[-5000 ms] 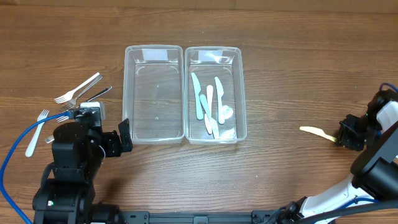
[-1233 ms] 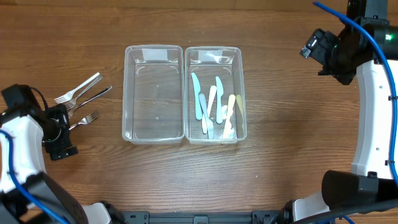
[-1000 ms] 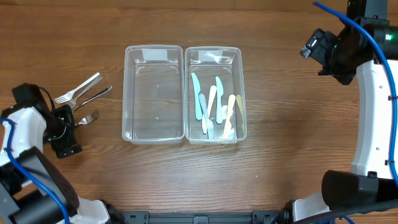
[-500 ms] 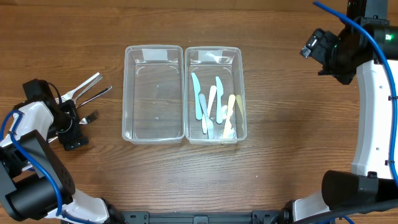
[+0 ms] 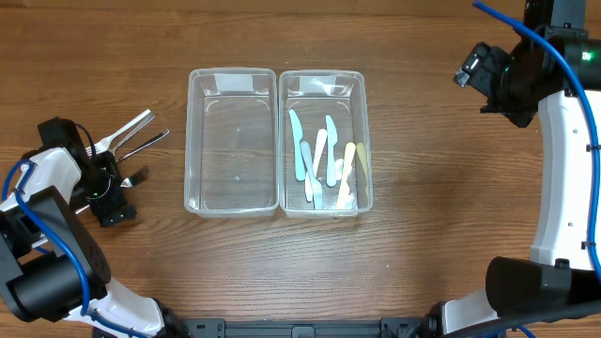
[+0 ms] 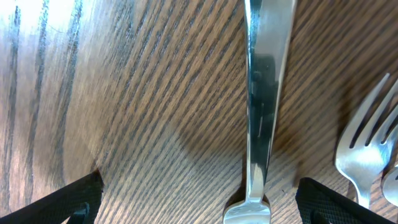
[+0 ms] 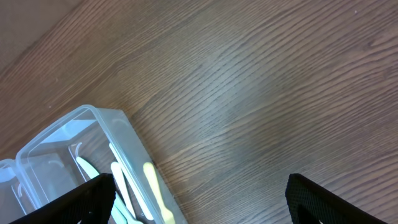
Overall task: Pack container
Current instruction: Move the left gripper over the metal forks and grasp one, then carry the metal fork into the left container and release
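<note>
— What is the left claw (image 6: 199,186) doing?

— It stands wide open, low over the counter (image 6: 124,93), with one jaw on either side of a fork (image 6: 261,112) and its metal handle; nothing is pinched; the prongs (image 6: 364,146) of another show just beside it on the right.

— And how far along does the job look?

— Roughly half, as a guess; the right tub (image 5: 322,74) holds a handful of plastic knives (image 5: 319,160), pale blue and cream, lying loosely on one another; the left tub (image 5: 233,73), set right against it, is bare; five forks (image 5: 117,134) lie near each other on the counter to the left of the tubs; they are presumably what is left to pack, likely into the bare tub.

— How are the arms set?

— The left arm (image 5: 42,183) reaches in from the near-left corner, its wrist bent down over the nearest fork, which it partly hides from above; the right claw (image 7: 200,183) is open too and holds nothing; its arm (image 5: 563,141) stands tall at the far right, well apart from the tubs; its camera looks down on a corner of the right tub and bare wood.
</note>
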